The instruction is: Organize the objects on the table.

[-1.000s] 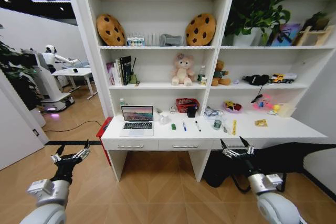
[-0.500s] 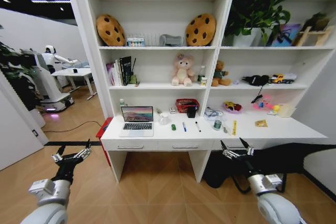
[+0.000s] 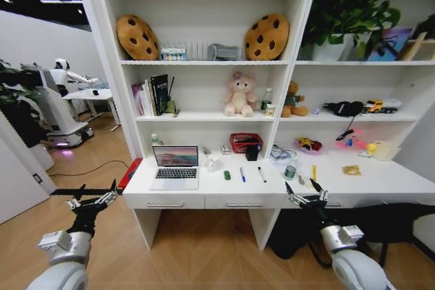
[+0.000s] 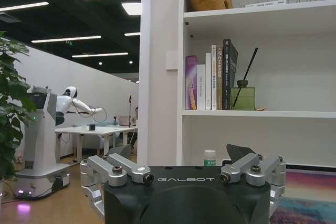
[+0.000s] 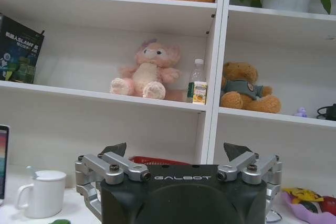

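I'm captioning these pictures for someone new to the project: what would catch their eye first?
Probably the open silver laptop with its lit screen, on the left part of the long white desk. Above it, two round brown cookie-shaped cushions lean on the top shelf, and a pink plush bear sits on the middle shelf. Low in front, the open left gripper and open right gripper hang short of the desk.

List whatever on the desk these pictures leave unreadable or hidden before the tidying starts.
- Laptop: in the right wrist view only a sliver of screen shows, cut by the edge.
- White mug: contents hidden by its lid.
- Small green thing near the pens: too small in the head view to identify.
- Red basket: right hand covers most of it in its wrist view.
- Drawers: shut, contents unseen.
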You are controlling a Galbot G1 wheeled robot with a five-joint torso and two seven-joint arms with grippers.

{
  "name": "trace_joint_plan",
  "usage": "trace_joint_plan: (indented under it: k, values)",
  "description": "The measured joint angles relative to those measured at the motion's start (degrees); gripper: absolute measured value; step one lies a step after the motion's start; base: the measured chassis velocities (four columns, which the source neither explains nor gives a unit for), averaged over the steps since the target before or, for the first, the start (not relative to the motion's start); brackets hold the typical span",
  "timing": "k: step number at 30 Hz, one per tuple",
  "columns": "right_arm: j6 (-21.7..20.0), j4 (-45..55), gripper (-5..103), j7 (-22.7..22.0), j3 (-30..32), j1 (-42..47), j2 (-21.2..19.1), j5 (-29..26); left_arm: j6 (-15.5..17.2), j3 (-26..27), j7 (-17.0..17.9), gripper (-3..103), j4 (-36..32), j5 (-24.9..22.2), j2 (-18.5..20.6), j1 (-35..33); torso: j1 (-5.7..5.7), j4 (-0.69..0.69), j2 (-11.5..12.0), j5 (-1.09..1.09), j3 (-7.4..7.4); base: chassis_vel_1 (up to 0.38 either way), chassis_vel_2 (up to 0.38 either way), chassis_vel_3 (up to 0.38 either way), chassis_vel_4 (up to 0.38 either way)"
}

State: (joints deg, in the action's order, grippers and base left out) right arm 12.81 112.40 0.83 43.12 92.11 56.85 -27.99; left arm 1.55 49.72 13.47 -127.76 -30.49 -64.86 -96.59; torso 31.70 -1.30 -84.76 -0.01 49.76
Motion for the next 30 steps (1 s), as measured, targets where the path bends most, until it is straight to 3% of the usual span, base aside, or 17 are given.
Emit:
trace_joint_plan:
  k: [14,15,19,24,28,30]
  values:
    - [-0.62,-0.64,100,-3.68,-0.55,-1.14,0.5,1.51,-0.11,-0.22,0.03,99,0.29,-0.04,-0.06,0.25,0.12,-0.04,0.05,0.02,0.04,-0.324,0.318,0.315,-0.335]
    - [-0.42,-0.64,100,-3.76,-0.55,-1.13,0.51,1.55,-0.02,-0.22,0.02,99,0.27,-0.03,-0.09,0.19,0.1,-0.02,0.05,-0.06,0.03,-0.176,0.217,0.066,-0.051]
    - [-0.18,-0.56,100,-3.77,-0.58,-0.87,0.72,1.65,0.45,-0.42,0.15,100,0.12,0.22,-0.22,0.19,0.06,0.03,0.05,0.02,0.02,-0.106,0.073,0.031,-0.023]
    - [-0.02,-0.45,100,-3.74,-0.56,-0.52,1.0,1.69,1.18,-0.55,0.32,101,0.12,0.42,-0.07,0.44,-0.08,-0.01,-0.03,0.03,-0.02,0.02,-0.041,-0.025,0.039]
    - [0.04,-0.29,100,-3.71,-0.52,-0.22,1.4,1.72,1.74,-0.62,0.26,91,0.14,0.86,0.65,0.43,-0.08,-0.02,-0.03,0.0,-0.02,0.047,-0.096,-0.076,0.038]
    - [0.26,-0.23,100,-3.68,-0.5,0.26,1.99,2.03,2.17,-0.79,-0.02,81,0.12,1.06,2.57,0.12,-0.06,0.01,-0.03,0.0,-0.02,0.0,0.0,0.0,0.0]
